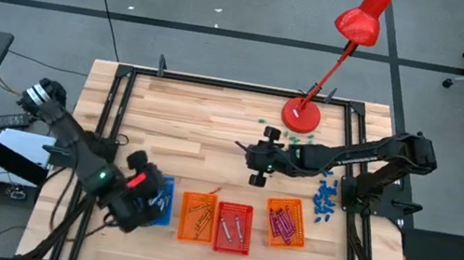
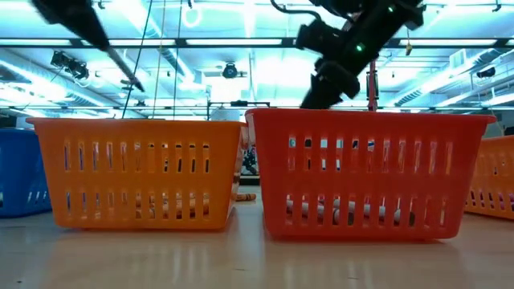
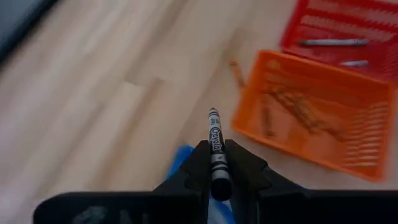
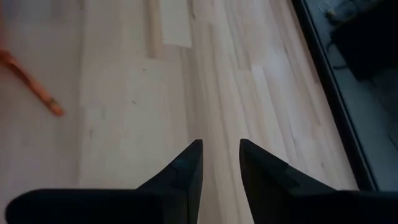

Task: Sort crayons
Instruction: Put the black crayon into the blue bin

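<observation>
Some of the sorting is looking done. Along the near edge of the counter [image 1: 166, 128], four trays are sitting in a row, and from above the orange tray [image 1: 197, 216] is holding orange crayons, the red tray [image 1: 233, 227] beside it is holding grey-white crayons [image 1: 233, 226], and the far-right orange tray [image 1: 285, 222] is holding magenta-purple ones [image 1: 283, 223]. The blue tray [image 1: 161, 201] at the left end is partly hidden under the left arm, but a few crayons can faintly be seen in it, though their colour cannot be told.

The left hand [image 3: 214, 167] is hovering over that blue tray, gripping a dark crayon [image 3: 215, 149] between its fingers with the tip pointing outward; this one appears to be waiting for its tray.

Some strays are still lying loose: one orange crayon [image 3: 237, 73] is resting on the wood just beyond the orange tray's far side. The right hand [image 4: 221, 163] is hanging over bare wood near the middle of the counter, fingers parted and holding nothing, with an orange crayon [image 4: 32, 84] lying on the counter ahead of it. A judgement: many pieces are remaining to place.
</observation>
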Action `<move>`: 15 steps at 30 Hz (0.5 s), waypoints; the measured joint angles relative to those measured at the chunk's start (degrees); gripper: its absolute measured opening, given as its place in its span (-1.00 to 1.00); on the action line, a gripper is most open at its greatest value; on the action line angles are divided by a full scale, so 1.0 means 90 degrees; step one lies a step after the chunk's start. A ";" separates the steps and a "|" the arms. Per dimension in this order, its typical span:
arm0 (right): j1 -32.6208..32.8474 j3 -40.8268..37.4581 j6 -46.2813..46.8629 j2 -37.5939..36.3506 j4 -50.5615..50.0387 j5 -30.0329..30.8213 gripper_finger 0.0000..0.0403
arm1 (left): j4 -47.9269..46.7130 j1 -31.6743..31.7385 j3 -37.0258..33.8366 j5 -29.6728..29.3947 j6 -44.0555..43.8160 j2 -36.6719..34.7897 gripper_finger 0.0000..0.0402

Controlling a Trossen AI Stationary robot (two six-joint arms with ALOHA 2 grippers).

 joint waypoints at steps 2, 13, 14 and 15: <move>-0.0031 -0.0152 0.0047 -0.0050 0.0027 0.0059 -0.46 | 0.0017 -0.0216 0.0002 0.0052 -0.0596 0.0175 -0.79; -0.0036 -0.0480 0.0021 -0.0105 0.0782 -0.0222 -0.46 | -0.1097 -0.0964 -0.0005 0.0846 -0.3228 0.1342 -0.80; -0.0034 -0.0480 -0.0004 -0.0105 0.0834 -0.0231 -0.46 | -0.1160 -0.0975 -0.0004 0.0833 -0.3354 0.1431 -0.80; -0.0033 -0.0480 -0.0036 -0.0105 0.0885 -0.0242 -0.46 | -0.1191 -0.0976 -0.0002 0.0831 -0.3440 0.1525 -0.80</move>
